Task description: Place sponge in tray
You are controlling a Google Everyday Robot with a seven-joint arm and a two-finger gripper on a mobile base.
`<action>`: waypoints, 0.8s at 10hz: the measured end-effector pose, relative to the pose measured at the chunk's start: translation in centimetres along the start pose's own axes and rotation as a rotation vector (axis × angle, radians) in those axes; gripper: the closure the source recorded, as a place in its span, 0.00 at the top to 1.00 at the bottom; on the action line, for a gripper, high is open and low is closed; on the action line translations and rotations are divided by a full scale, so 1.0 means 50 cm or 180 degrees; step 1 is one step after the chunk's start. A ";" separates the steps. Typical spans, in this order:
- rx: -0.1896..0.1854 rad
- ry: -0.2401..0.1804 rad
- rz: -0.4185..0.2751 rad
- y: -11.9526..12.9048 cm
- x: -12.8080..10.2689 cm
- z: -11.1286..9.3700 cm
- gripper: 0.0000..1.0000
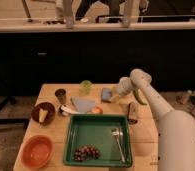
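Observation:
The sponge [106, 94] is a small blue-grey block at the back of the wooden table, right of the green cup [86, 87]. My gripper [114, 97] is down at the sponge's right side, touching or nearly touching it, with the white arm reaching in from the right. The dark-green tray [93, 131] lies at the front middle of the table, in front of the sponge. It holds a bunch of grapes [86, 152] and a fork [118, 142].
A pale-blue cloth [83, 104] and a small orange fruit [96, 110] lie between sponge and tray. A metal cup [60, 95], a dark plate with cheese [43, 113] and an orange bowl [37, 151] stand at the left. A brown item [132, 112] lies right of the tray.

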State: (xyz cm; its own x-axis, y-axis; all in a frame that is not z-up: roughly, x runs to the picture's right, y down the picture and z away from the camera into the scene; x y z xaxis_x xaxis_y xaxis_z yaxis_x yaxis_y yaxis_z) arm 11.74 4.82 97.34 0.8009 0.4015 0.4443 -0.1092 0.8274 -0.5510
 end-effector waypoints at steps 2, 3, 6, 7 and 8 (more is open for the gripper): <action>0.0023 0.0009 0.0002 0.000 -0.001 -0.006 0.00; 0.0025 0.0011 -0.0007 0.001 -0.004 -0.010 0.00; -0.0013 -0.0003 -0.0175 0.008 -0.048 -0.017 0.00; -0.0039 -0.0016 -0.0246 0.010 -0.068 -0.013 0.00; -0.0047 -0.0023 -0.0293 0.012 -0.077 -0.016 0.00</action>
State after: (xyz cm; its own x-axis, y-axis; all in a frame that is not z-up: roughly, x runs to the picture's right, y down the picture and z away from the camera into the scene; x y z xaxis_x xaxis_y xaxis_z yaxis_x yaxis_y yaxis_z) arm 9.04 3.46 94.74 0.8028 0.3271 0.4986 -0.0266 0.8550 -0.5179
